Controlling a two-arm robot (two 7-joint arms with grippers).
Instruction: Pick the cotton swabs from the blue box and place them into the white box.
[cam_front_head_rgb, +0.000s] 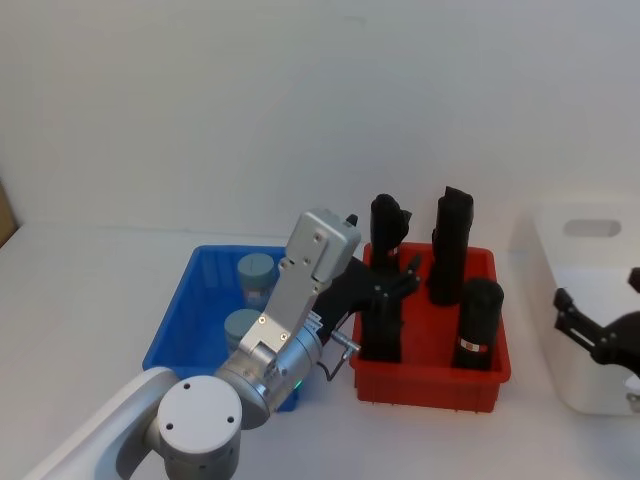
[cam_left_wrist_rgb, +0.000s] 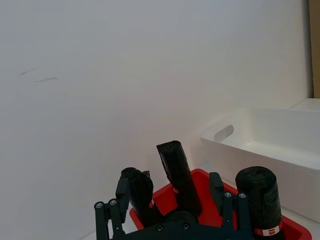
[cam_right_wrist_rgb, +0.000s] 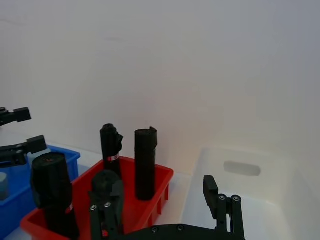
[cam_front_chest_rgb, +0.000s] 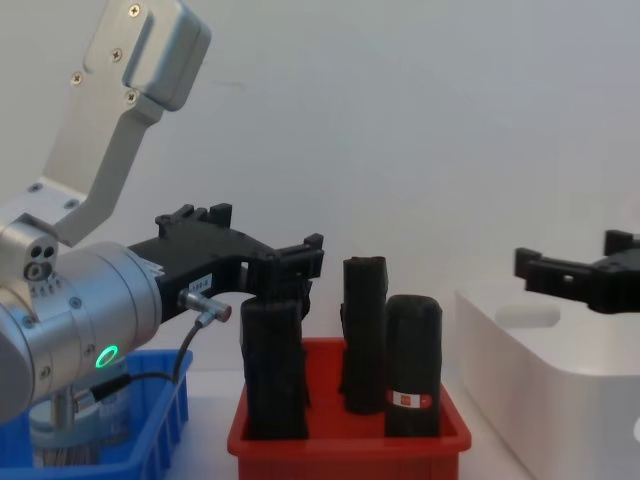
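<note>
Now we see the left pincer (cam_front_head_rgb: 405, 280), wide and empty over the red bin (cam_front_head_rgb: 430, 385), cotton swabs (cam_front_head_rgb: 255, 273) frame-left of it in the blue box (cam_front_head_rgb: 190, 310); right pincer (cam_front_head_rgb: 598, 290), wide, over the white box (cam_front_head_rgb: 585, 385).

Red bin (cam_front_head_rgb: 430, 386) — black rolls (cam_front_head_rgb: 477, 322) upright

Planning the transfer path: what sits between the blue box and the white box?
The red bin with four standing black rolls, seen in the head view. The left gripper, jaws open, hangs over it; the right gripper is by the white box.
</note>
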